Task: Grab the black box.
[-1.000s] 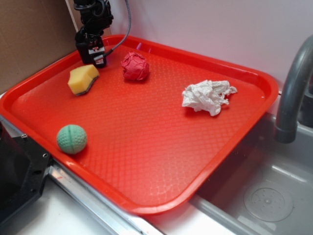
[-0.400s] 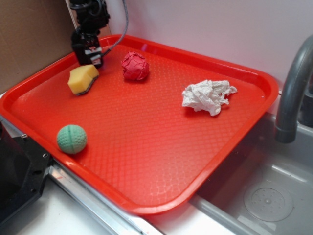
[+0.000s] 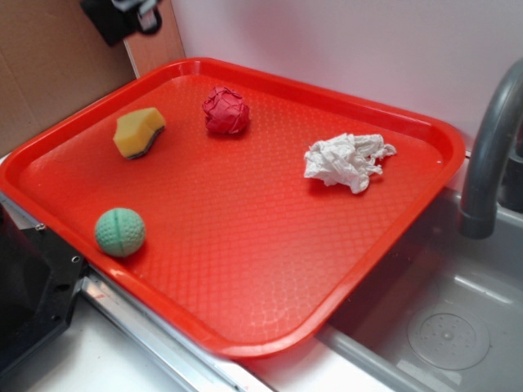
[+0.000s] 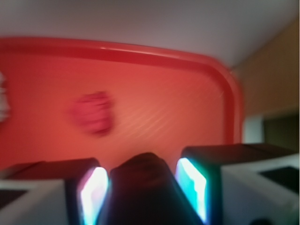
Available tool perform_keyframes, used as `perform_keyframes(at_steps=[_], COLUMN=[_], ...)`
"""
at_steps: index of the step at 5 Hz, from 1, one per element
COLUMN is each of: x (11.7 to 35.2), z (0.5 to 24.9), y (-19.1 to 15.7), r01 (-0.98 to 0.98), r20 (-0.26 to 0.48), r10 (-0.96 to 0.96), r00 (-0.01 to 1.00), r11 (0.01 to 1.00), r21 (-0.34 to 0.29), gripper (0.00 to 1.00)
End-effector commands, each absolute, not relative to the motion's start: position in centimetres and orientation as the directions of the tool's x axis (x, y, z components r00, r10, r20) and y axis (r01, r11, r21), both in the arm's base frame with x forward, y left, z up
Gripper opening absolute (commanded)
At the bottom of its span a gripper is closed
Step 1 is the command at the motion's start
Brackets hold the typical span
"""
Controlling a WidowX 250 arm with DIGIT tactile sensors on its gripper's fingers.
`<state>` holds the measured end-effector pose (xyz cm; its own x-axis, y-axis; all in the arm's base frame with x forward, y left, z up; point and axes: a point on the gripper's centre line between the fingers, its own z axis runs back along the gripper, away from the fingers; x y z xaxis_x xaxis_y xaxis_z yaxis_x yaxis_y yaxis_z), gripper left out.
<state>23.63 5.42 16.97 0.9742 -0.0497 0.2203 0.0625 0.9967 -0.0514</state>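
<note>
**A:** What sits on the tray (image 3: 245,269)?

**B:** A sponge (image 3: 138,132) lies at ten o'clock. A paper ball (image 3: 226,111) is at twelve o'clock, near the back rim, just right of the sponge. A crumpled tissue (image 3: 346,161) lies at two o'clock, well apart from them. A round ball (image 3: 120,232) rests at eight o'clock, by the front-left rim.

**A:** And past the tray?

**B:** A sink (image 3: 441,327) is at four o'clock, with a tap (image 3: 486,163) behind it. The gripper (image 4: 143,183) hangs up at eleven o'clock, behind the tray, with the black box (image 4: 140,187) between its fingers.
</note>
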Motion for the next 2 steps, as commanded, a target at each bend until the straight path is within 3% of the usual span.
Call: perform_keyframes(at_steps=[1,2], x=[21.8,22.8], z=[27.3,26.1], y=[1.9,1.8], r01=[0.116,0.112], r20=[0.312,0.282], r10=[-0.078,-0.073], r00=[0.947,0.957], r11=[0.988,0.985], r21=[-0.106,-0.128], gripper=[0.0,0.0])
